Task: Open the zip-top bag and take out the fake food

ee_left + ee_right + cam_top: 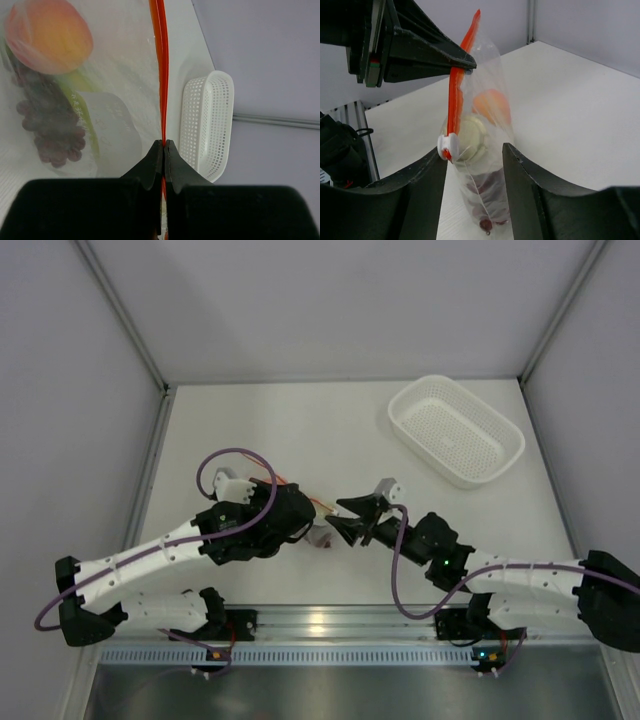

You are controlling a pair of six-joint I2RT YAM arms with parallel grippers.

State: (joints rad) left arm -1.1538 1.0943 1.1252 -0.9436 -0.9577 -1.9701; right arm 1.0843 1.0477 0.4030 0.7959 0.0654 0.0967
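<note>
The zip-top bag [487, 90], held above the middle of the table [300, 430] by its zipper strip [161, 75] pinched in the left gripper [164, 142], could be pulled loose if the spread right gripper [475, 150] is closed beside the white slider [446, 144] rather than on it.

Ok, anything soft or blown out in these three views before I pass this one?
Left wrist: the fake food inside the zip-top bag is blurred and hazy, the white basket sharper. Right wrist: the bag is crisp, the near fingers dark and featureless. Top external: even light, glare on the metal rail.
</note>
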